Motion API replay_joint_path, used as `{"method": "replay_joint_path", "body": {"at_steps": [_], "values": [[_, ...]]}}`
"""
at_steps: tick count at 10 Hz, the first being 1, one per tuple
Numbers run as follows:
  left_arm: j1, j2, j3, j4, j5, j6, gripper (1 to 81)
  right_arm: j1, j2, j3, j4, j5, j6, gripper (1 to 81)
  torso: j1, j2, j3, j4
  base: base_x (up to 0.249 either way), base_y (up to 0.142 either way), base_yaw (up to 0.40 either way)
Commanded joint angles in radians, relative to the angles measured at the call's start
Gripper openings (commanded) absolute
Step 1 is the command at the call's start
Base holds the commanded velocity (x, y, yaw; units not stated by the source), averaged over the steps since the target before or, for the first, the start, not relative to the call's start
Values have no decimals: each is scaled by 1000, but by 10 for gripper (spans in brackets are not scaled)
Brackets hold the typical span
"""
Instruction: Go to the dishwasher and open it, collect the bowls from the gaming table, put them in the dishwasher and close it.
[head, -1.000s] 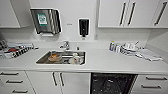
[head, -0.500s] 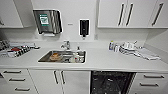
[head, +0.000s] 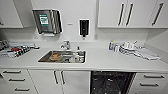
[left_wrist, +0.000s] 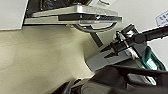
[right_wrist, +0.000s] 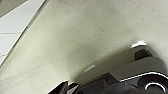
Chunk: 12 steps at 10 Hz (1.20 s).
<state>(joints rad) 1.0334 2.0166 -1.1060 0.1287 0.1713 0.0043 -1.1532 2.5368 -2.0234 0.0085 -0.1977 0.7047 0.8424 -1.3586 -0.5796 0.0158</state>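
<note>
**Dishwasher stands open; the bowls have yet to be fetched**

Though both arms hang low beside the robot's base, I cannot tell from either wrist view whether the left pincer or the right pincer is released or clenched; the fingers are lost in dark blur over the pale floor (right_wrist: 82, 37). Nothing looks to be carried.

Out from there, the left wrist view catches the dishwasher door (left_wrist: 75, 13) let down flat, seen edge-on from below. From the head view, the dishwasher (head: 111, 82) sits under the white tabletop (head: 110, 61), to the right of the sink (head: 62, 57), its dark inside and racks showing. So the opening step looks done.

I see no bright bowls here, and the gaming table isn't before the robot. There is something orange in the sink, too blurred to name.

To do this step well, I'd judge the robot should back straight off so its base and arms clear the lowered door, keep the arms tucked while turning, and leave the door down for the return.
</note>
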Motion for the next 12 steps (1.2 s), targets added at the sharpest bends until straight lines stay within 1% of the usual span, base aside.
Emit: {"method": "replay_joint_path", "body": {"at_steps": [1,2,3,4,5,6,7,8,9,10,11,12], "values": [[93,165,-309,-9,14,5,811,-24,-10,-15,-2,65,-241,811,0,0,0,0,0,0,0],[128,223,-411,-11,13,0,811,-61,13,-49,-2,87,-299,811,0,0,0,0,0,0,0],[156,284,-503,-11,11,-1,811,-95,54,-105,-2,96,-385,811,0,0,0,0,0,0,0],[182,333,-583,-11,5,-1,811,-138,93,-160,-4,121,-439,811,0,0,0,0,0,0,0],[214,389,-675,-5,-7,0,811,-175,133,-223,-5,162,-488,811,0,0,0,0,0,0,0],[237,448,-794,-1,-10,2,811,-199,174,-286,-12,179,-526,811,0,0,0,0,0,0,0],[254,491,-879,-1,-16,3,811,-211,197,-329,-15,182,-540,811,0,0,0,0,0,0,0],[277,536,-954,0,-30,3,811,-228,217,-342,-33,184,-556,811,0,0,0,0,0,0,0],[299,562,-992,-1,-32,3,811,-251,231,-336,-58,201,-562,811,0,0,0,0,0,0,0],[320,600,-1049,-6,-56,3,811,-271,246,-342,-67,222,-562,811,0,0,0,0,0,0,0],[337,648,-1122,-1,-78,3,811,-287,260,-354,-70,224,-562,811,0,0,0,0,0,0,0],[346,692,-1195,-6,-79,3,811,-302,280,-378,-71,225,-562,811,0,0,0,0,0,0,0]]}}
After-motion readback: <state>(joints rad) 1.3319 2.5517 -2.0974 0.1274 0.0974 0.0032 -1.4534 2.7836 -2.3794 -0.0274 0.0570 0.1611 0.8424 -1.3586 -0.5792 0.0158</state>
